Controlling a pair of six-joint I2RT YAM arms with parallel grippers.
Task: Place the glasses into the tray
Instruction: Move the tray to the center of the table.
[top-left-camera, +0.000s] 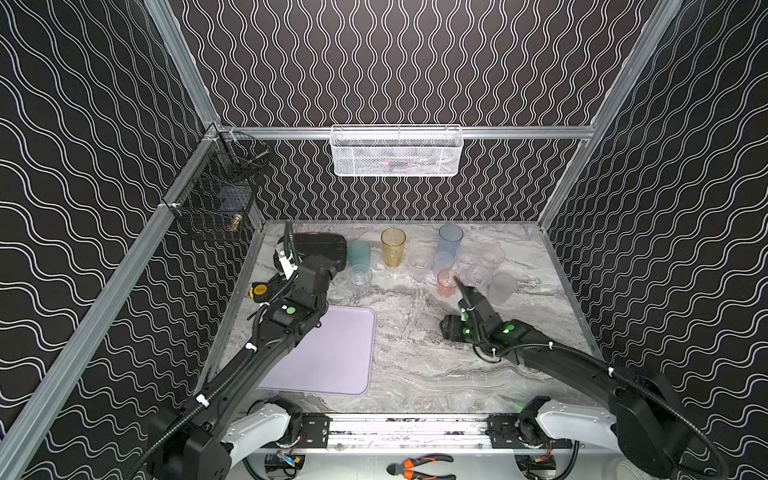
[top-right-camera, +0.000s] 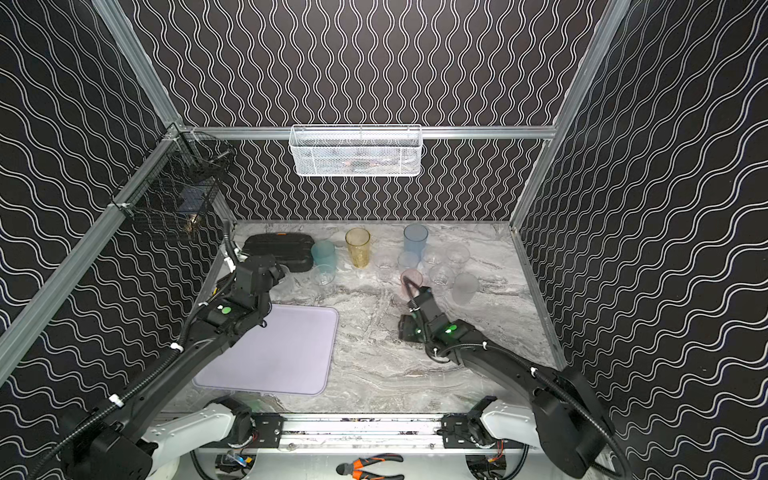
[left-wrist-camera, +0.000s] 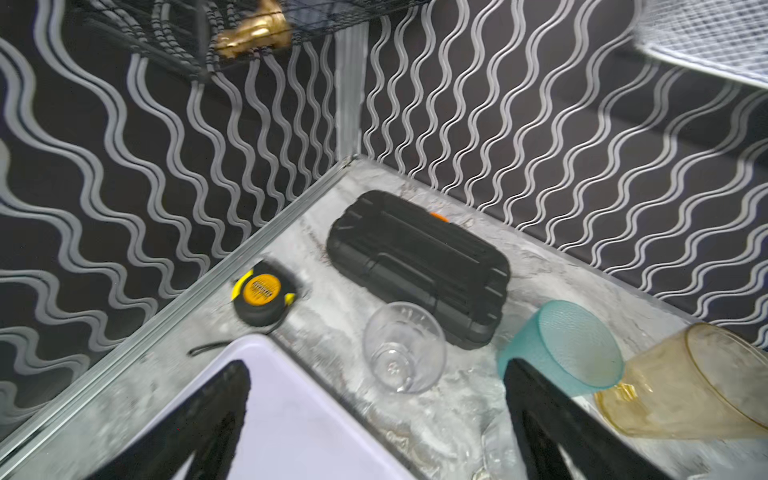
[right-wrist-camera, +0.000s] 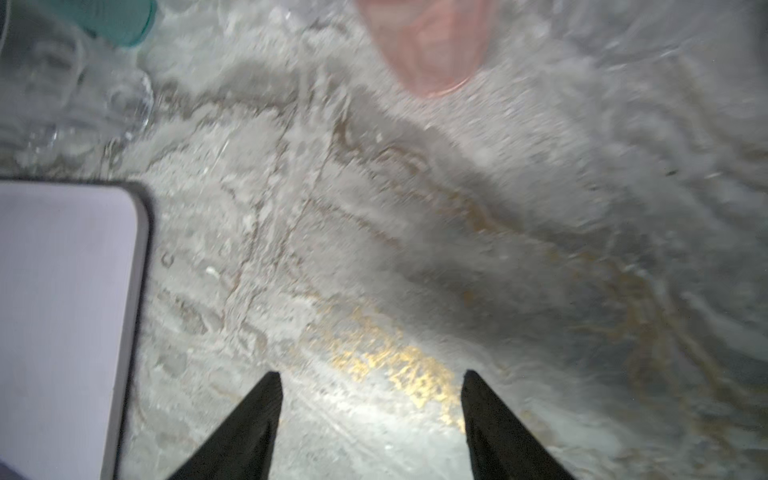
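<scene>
- The lilac tray (top-left-camera: 332, 353) lies nearest, flat on the marble tabletop (top-left-camera: 415, 365); no glass is in it yet.
- The left gripper (left-wrist-camera: 376, 368) hovers over the tray's far corner, fingers spread wide and holding nothing; a short clear tumbler (left-wrist-camera: 403, 349) stands just ahead of it.
- The right gripper (right-wrist-camera: 370, 374) has its fingers apart with nothing between them; the pink tumbler (right-wrist-camera: 428, 41) is just beyond the tips, not enclosed.
- The pink tumbler looks light, thin-walled and smooth, so probably slippery and easy to tip; I would grip it across the wall at mid-height, squeezing gently.
- It stands upright, mouth up, long axis vertical.
- Farther back the frosted white tumbler (top-left-camera: 503, 286), teal tumbler (top-left-camera: 358, 252), amber tumbler (top-left-camera: 392, 247) and blue tumbler (top-left-camera: 450, 239) also stand upright on the tabletop among several clear ones; the amber and blue are the tallest and likely the quickest to topple.
- The black ribbed case (left-wrist-camera: 415, 257) lies beside the teal tumbler.
</scene>
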